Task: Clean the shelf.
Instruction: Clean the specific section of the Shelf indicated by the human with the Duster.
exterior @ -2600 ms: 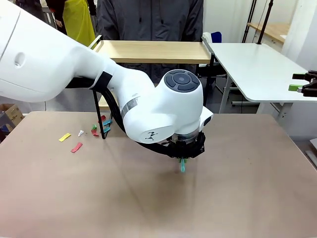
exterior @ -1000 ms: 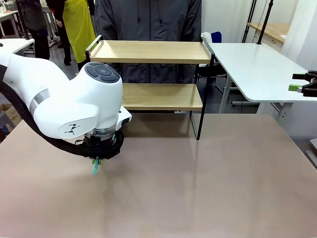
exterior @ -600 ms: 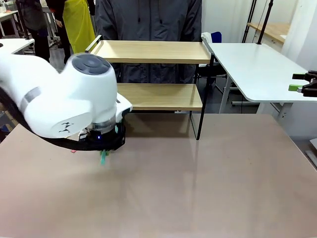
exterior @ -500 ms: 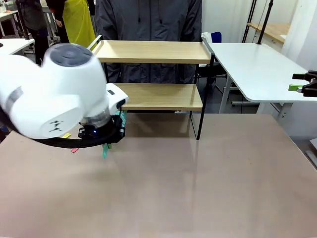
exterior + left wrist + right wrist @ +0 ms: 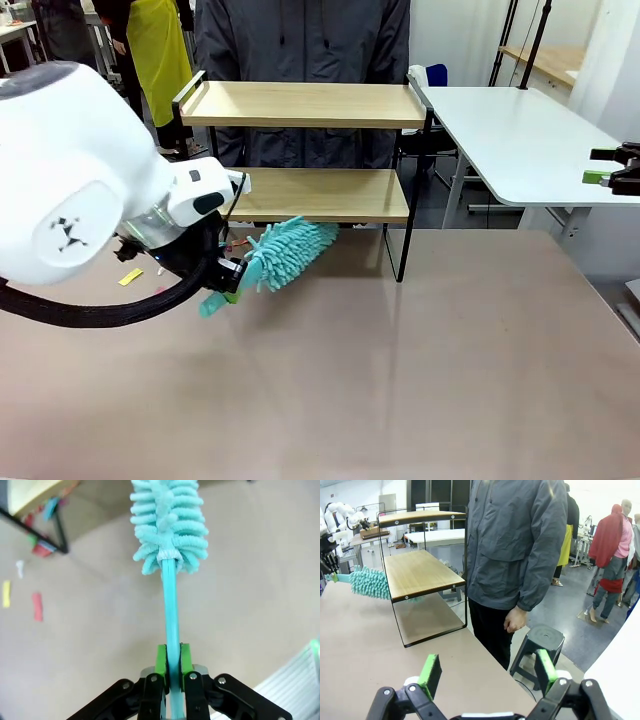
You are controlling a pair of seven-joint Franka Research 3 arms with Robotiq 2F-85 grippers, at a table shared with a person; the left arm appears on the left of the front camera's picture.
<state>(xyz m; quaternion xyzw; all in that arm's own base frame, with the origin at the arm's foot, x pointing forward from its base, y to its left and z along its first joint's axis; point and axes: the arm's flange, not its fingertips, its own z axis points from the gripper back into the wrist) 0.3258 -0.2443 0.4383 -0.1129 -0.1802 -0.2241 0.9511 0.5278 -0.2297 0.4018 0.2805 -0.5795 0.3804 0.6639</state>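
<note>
Left gripper [image 5: 170,661] is clamped on duster [image 5: 169,525] handle; head is held near lower board of shelf [image 5: 330,195]; head should be laid flat, swept evenly; right gripper [image 5: 485,672] is spread open.

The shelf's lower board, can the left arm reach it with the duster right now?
Probably yes. The left gripper is shut on the duster, whose head sits close by the lower board's front edge, and nothing stands between them.

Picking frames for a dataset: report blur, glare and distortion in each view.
Front view: sharp, soft sheen on the table. Left wrist view: duster crisp, no motion blur. Right wrist view: shelf frame leans from the wide lens, washed-out white at lower right.
</note>
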